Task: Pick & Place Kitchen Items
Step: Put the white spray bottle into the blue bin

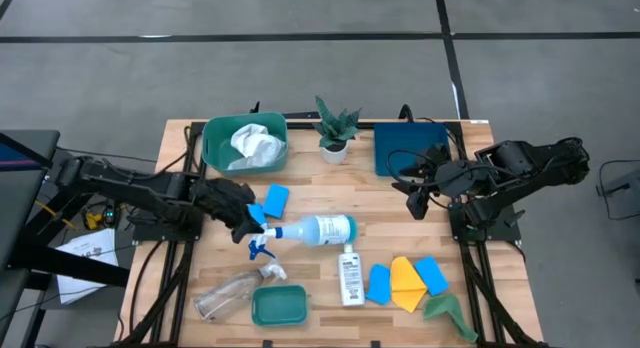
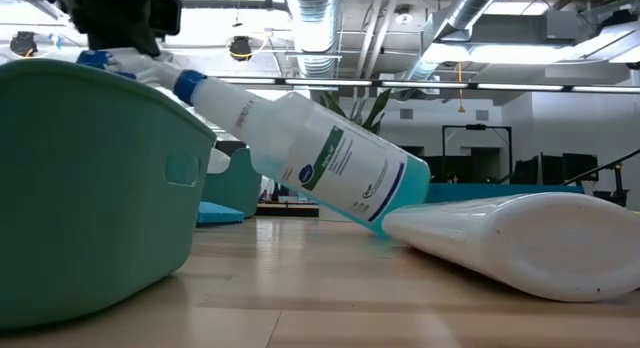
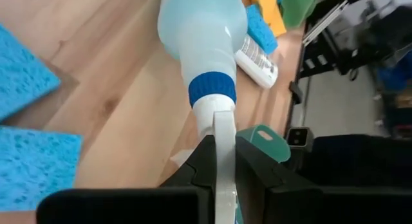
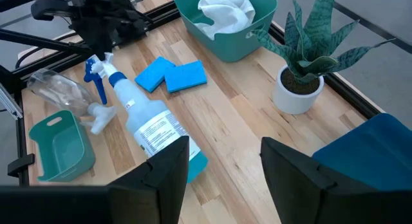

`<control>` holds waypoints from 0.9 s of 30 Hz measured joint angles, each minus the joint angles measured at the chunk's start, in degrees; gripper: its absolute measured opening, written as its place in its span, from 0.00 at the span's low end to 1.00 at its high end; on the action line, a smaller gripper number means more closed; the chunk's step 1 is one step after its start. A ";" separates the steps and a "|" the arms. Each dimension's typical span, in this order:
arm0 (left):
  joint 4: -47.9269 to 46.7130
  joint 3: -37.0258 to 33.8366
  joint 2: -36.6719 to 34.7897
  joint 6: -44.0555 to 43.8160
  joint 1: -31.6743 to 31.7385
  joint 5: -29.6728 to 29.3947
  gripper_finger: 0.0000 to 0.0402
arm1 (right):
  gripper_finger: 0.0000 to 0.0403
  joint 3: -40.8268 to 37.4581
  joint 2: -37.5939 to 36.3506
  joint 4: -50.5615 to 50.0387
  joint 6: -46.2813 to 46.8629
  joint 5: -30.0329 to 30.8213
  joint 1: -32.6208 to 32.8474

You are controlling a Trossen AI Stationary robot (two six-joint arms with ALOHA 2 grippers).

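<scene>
A white spray bottle (image 1: 318,230) with a blue trigger (image 1: 260,250) lies across the middle of the table, its head toward the left. My left gripper (image 1: 248,225) is shut on that head. In the low view the bottle (image 2: 320,158) slants, head end raised, its base corner (image 2: 385,220) on the wood. My right gripper (image 1: 415,203) hangs open above the table's right side, in front of the dark blue tray (image 1: 410,148), with nothing between its fingers (image 4: 168,165). My left gripper pinches the white spray head (image 3: 222,130) just behind the blue collar (image 3: 211,89), between its two fingers (image 3: 199,163). The fingers come from the table's left, slanting down, roughly along the bottle. The head end is lifted and the base stays on the table, so the bottle is tilted.
At the back stand a green tub (image 1: 215,148) with a white cloth (image 1: 252,143) and a potted plant (image 1: 333,133). Blue sponges (image 1: 272,200) lie by my left gripper. Near the front lie a clear spray bottle (image 1: 230,296), a small green tub (image 1: 280,306), a small white bottle (image 1: 350,278), sponges and cloths (image 1: 407,283).
</scene>
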 joint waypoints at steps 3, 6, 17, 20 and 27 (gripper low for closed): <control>-4.22 4.36 2.45 3.16 0.31 -0.25 0.06 | 0.46 0.00 0.00 0.06 0.02 0.01 0.03; -8.76 9.07 4.25 6.35 1.13 -1.00 0.06 | 0.46 0.00 0.00 0.16 0.02 0.01 0.15; -26.89 24.66 9.43 15.74 4.52 0.04 0.06 | 0.46 0.00 -0.01 0.56 -0.59 0.89 0.15; -30.95 28.51 11.56 17.75 4.57 0.37 0.06 | 0.46 0.00 0.00 0.88 -1.36 1.13 0.15; -40.65 37.28 17.41 22.65 4.79 2.66 0.06 | 0.46 0.00 0.00 1.72 -2.09 1.27 0.15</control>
